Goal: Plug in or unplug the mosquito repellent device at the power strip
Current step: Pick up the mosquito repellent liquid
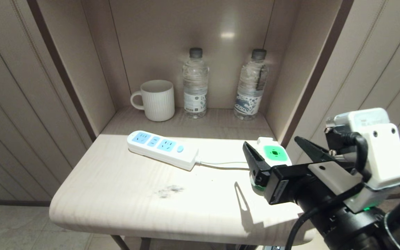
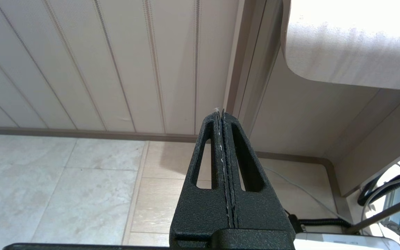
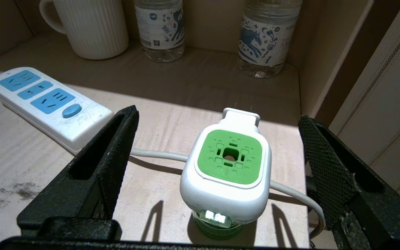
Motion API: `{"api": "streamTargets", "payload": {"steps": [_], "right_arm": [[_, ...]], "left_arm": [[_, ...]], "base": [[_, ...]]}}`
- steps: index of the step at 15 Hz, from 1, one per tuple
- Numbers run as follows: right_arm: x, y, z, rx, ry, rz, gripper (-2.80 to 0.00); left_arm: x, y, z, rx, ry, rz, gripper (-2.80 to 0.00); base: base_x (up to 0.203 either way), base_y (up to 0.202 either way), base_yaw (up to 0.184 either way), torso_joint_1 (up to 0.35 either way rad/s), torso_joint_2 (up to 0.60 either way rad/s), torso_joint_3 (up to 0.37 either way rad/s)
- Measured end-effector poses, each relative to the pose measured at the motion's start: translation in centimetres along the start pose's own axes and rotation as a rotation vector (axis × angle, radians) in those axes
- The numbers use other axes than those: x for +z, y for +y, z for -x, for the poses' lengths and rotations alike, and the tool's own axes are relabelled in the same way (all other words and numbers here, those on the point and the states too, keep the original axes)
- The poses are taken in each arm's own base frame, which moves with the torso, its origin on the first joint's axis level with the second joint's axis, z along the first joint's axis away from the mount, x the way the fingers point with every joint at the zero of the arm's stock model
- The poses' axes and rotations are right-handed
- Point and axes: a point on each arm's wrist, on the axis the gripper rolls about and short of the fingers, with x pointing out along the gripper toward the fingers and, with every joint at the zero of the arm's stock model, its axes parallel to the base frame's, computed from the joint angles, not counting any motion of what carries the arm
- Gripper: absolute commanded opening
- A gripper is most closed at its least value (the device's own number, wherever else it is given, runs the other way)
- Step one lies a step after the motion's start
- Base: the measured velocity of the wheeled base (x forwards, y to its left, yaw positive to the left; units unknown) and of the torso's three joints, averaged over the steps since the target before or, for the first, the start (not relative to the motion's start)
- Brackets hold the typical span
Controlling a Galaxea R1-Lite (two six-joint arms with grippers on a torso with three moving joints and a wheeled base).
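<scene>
The mosquito repellent device point(image 1: 273, 152) stands upright at the right end of the table, unplugged, its white head and green top patch point(image 3: 229, 156) over a green bottle. Its plug tab points toward the niche. My right gripper point(image 3: 217, 116) is open, one finger on each side of the device with clear gaps, touching nothing. The power strip point(image 1: 161, 147) lies flat to the left with its sockets bare, and its white cord point(image 3: 155, 154) runs past the device. My left gripper point(image 2: 221, 113) hangs shut and empty below the tabletop, over the floor.
In the niche behind stand a white ribbed mug point(image 1: 156, 100) and two water bottles point(image 1: 195, 83) point(image 1: 252, 85). The niche's right wall point(image 1: 311, 80) is close beside the right gripper. A dark smudge point(image 1: 168, 190) marks the table point(image 1: 116, 215) near its rounded front edge.
</scene>
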Motion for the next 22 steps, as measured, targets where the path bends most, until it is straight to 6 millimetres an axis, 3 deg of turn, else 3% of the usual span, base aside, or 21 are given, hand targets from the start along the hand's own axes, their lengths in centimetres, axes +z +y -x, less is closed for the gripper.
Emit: {"api": "streamTargets", "payload": {"steps": [7,22], "right_arm": [[-1.3,1.0,-0.9,-0.008,-0.008,-0.006,0.0],[-2.6,0.9,-2.9,-0.068,-0.028,0.035,0.0]], "left_arm": [[0.0,0.0,0.0,-0.001,0.0,0.0,-2.8],[0.0,0.0,0.0,-0.001,0.0,0.0,-2.8]], "base": [[0.0,0.0,0.0,0.0,0.0,0.0],[0.0,0.0,0.0,0.0,0.0,0.0]]}}
